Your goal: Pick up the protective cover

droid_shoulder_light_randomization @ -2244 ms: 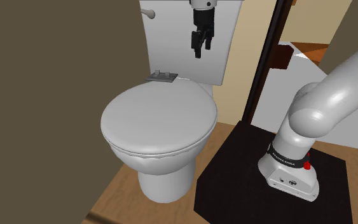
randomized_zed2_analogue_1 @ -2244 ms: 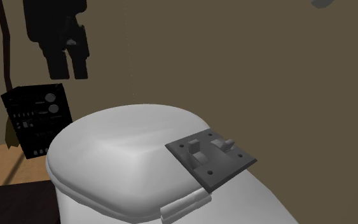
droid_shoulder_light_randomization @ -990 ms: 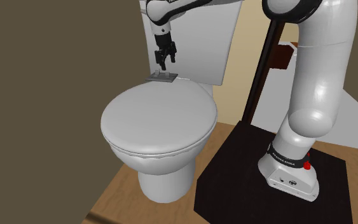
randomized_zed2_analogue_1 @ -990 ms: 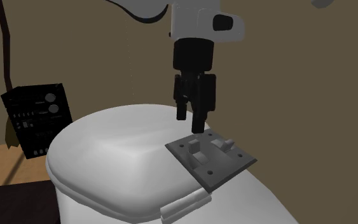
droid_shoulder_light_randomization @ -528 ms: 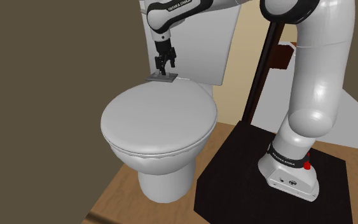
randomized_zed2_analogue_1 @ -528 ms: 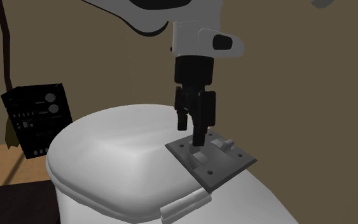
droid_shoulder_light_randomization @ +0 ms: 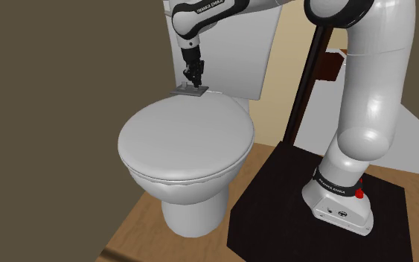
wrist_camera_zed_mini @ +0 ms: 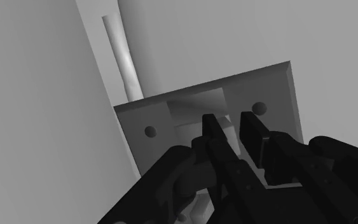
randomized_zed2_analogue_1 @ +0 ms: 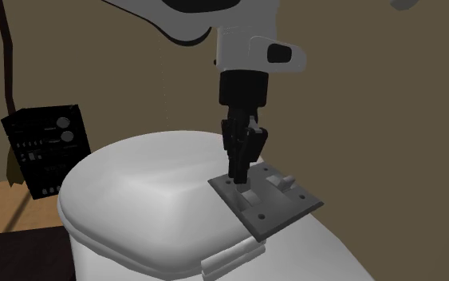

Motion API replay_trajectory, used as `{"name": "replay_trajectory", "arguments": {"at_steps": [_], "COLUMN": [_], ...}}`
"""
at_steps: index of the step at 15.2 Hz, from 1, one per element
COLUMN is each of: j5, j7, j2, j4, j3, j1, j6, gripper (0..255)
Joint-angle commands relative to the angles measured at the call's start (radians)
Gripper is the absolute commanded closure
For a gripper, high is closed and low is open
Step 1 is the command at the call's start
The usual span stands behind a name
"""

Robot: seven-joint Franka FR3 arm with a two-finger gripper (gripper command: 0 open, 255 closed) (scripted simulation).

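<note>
The protective cover [randomized_zed2_analogue_1: 266,199] lies at the rear edge of the toilet lid [droid_shoulder_light_randomization: 185,138], just before the tank [droid_shoulder_light_randomization: 237,52]. The tool [randomized_zed2_analogue_1: 241,172] stands on it, clasping a raised tab. The stand [droid_shoulder_light_randomization: 274,216] sits beside the toilet, at the shoulder view's right.

Soft, even light falls from above on the white oval toilet lid [droid_shoulder_light_randomization: 185,141], brightest on its crown, grey beneath its rim. At the lid's back the dark grey square cover plate [randomized_zed2_analogue_1: 282,210] looks dim under the black pincer [randomized_zed2_analogue_1: 239,177].
</note>
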Motion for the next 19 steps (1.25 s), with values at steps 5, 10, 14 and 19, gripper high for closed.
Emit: {"name": "replay_trajectory", "arguments": {"at_steps": [5,10,14,19], "j5": [0.002,0.004,0.005,0.006], "j7": [-0.006,-0.014,-0.021,-0.027], "j2": [-0.005,-0.009,-0.008,-0.004], "j4": [0.032,0.093,0.149,0.196], "j3": [0.001,0.001,0.002,0.002], "j1": [0.001,0.002,0.004,0.005], "j6": [-0.038,-0.103,-0.157,-0.200], "gripper": [255,255,255,255]}}
